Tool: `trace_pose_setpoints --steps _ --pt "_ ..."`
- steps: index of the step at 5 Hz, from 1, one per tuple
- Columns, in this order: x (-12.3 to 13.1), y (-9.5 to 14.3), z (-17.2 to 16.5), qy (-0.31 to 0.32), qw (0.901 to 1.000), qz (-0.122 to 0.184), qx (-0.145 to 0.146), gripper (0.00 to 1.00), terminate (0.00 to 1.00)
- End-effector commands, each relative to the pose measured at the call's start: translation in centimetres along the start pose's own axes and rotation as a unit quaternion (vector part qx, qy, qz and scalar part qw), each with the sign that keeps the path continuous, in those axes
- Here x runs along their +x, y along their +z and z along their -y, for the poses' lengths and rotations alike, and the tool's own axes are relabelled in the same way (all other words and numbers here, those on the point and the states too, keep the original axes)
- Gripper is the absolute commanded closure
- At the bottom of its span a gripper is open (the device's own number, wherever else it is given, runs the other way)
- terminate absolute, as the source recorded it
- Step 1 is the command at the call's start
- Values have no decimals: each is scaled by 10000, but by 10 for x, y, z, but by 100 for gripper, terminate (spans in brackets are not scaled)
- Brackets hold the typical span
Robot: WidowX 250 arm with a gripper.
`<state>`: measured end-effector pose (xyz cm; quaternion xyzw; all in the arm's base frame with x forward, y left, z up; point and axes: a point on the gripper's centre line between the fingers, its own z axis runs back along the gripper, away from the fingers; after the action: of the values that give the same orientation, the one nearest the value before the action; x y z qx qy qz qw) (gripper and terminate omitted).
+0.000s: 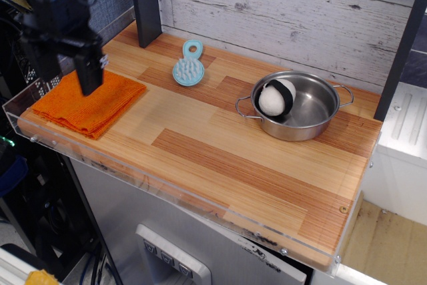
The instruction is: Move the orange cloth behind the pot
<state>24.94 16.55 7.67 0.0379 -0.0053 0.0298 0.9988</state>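
The orange cloth [90, 110] lies flat and folded at the left end of the wooden counter. The steel pot [301, 129] stands at the right, far from the cloth, with a white ball with a black band [275, 97] inside it. My gripper [65, 89] hangs over the back part of the cloth, jaws open and pointing down, one finger [89, 75] over the cloth's middle and the other near its left edge. The fingertips are at or just above the cloth; I cannot tell if they touch it.
A light-blue brush with a ring handle [189, 67] lies at the back between cloth and pot. A dark post [145, 5] stands at the back left. A clear acrylic rim [20, 101] borders the counter's left and front. A plank wall runs behind.
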Motion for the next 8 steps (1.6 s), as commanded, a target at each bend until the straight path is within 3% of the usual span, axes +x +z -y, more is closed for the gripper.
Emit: trace_pose_setpoints --steps 1,3,4,6,7,8 --pt "9 -6 -40 -272 9994 145 130 0 0" --pt "31 -30 -44 -483 9985 -112 243 0 0" --pt "37 -33 -32 -667 9974 -67 272 0 0" --pt "48 -50 -12 -793 9963 256 -217 0 0" --pt "48 -67 -3 -1084 9935 20 -336 0 0" --pt "48 -75 6 -1432 9889 -324 -219 0 0"
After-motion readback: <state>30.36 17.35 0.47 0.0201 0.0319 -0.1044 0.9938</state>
